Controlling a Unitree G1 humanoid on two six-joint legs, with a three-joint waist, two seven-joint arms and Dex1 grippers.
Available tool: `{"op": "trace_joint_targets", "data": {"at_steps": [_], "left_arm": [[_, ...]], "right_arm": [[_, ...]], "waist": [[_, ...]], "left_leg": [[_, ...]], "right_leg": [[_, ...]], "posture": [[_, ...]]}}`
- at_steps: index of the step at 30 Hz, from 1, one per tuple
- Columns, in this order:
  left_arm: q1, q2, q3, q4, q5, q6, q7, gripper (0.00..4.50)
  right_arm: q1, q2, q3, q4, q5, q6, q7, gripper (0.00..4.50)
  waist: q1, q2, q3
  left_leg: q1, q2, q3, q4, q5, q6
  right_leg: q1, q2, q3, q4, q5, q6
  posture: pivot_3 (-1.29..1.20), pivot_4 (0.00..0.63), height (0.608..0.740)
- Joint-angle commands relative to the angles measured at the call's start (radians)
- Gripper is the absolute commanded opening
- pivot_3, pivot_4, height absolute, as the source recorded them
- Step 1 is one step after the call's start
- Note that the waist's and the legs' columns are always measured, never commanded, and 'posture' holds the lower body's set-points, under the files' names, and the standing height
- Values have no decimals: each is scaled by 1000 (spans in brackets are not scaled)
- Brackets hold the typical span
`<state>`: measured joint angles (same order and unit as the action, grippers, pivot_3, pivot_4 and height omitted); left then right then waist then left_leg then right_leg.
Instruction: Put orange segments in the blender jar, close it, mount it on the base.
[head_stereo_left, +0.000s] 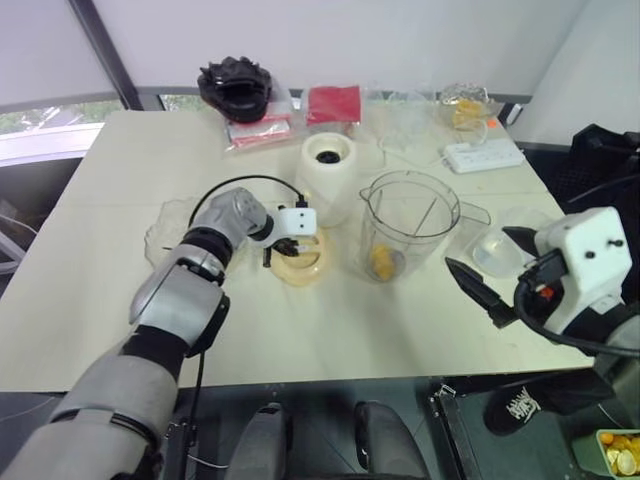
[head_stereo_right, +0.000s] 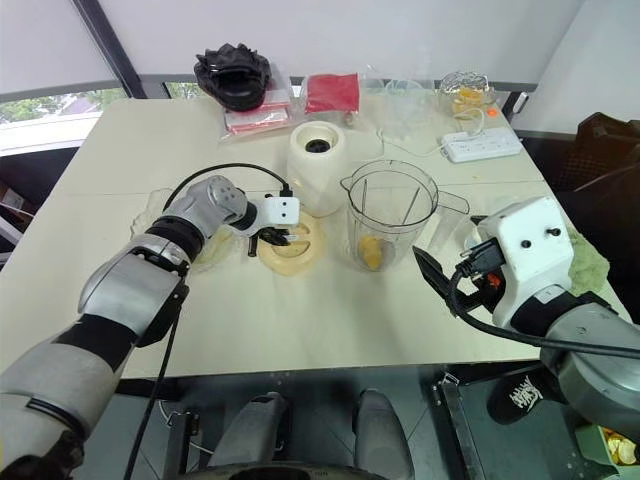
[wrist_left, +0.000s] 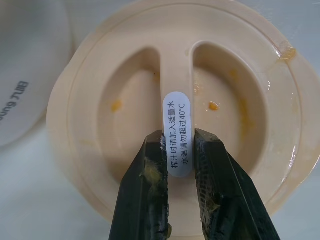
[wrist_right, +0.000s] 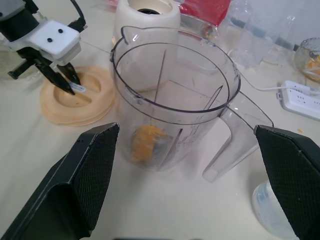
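Right claw (wrist_right: 187, 165) is held wide apart beside the blender jar (head_stereo_left: 408, 222), orange segments (head_stereo_left: 384, 263) inside; left claw (wrist_left: 179, 165) is clamped on the lid (head_stereo_left: 300, 258) ridge, ready for closing; base (head_stereo_left: 327, 175) behind

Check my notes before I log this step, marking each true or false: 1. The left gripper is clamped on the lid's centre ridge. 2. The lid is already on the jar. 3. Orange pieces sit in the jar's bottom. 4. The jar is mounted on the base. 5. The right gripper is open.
1. True: the left gripper has its fingers closed on the labelled ridge of the lid.
2. False: the lid lies on the table, beside the blender jar, which is open on top.
3. True: orange segments lie at the bottom.
4. False: the jar stands on the table; the base is beside it, its socket bare.
5. True: the right gripper has its fingers wide apart, holding nothing.
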<state>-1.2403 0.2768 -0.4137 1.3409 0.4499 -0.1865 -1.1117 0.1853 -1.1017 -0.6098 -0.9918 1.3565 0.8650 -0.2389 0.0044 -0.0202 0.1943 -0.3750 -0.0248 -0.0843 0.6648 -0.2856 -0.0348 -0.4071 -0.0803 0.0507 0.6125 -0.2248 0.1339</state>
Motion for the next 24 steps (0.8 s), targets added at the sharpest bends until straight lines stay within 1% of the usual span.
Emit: {"op": "trace_joint_targets", "data": {"at_steps": [1, 4, 9, 12, 15, 18, 24], "left_arm": [[-6, 12, -4, 22, 12, -1, -92, 261], [-27, 25, -7, 17, 12, -21, -177, 261], [-54, 28, 0, 6, 8, -59, -212, 261], [-68, 27, 29, 1, -21, -61, -231, 261], [-75, 36, 58, -5, -47, -58, -238, 261], [-82, 46, 78, -11, -62, -64, -271, 261], [-94, 65, 101, -27, -88, -90, -331, 261]], "right_arm": [[-36, -2, 17, 19, -27, -29, 7, 4500], [-76, 0, 44, 45, -42, -30, 10, 4500], [-121, 0, 65, 87, -56, -18, 30, 4500], [-152, 5, 92, 126, -99, -16, 40, 4500], [-160, 33, 118, 149, -161, -16, 44, 4500], [-136, 75, 128, 145, -214, -11, 42, 4500], [-77, 173, 126, 126, -292, -8, 27, 4500]], "waist": [[0, 0, 0], [0, 0, 0], [4, 0, 1], [7, 0, 1], [7, -1, 1], [7, 0, 1], [7, 0, 1]], "left_leg": [[0, 0, 0, 0, 0, 0], [-2, 0, 0, 0, 0, 1], [-4, 0, 0, 0, -1, 1], [-5, 0, 0, 0, -1, 1], [-11, 0, 0, 1, -1, 1], [-16, -1, 0, 2, 0, 1], [-16, -1, 0, 1, -1, 1]], "right_leg": [[0, 0, 0, 0, 0, 0], [-2, 0, 0, 0, 0, 0], [-4, 0, 0, 0, 0, 0], [-5, 0, 0, 0, 0, 0], [-10, 0, 0, 1, 0, 0], [-17, 0, 0, 3, 0, 0], [-18, 0, 0, 4, 1, 1]], "posture": [[0, 150, 740], [0, 150, 740], [0, 150, 740], [0, 150, 740], [0, 150, 740], [0, 150, 740], [0, 150, 740]]}}
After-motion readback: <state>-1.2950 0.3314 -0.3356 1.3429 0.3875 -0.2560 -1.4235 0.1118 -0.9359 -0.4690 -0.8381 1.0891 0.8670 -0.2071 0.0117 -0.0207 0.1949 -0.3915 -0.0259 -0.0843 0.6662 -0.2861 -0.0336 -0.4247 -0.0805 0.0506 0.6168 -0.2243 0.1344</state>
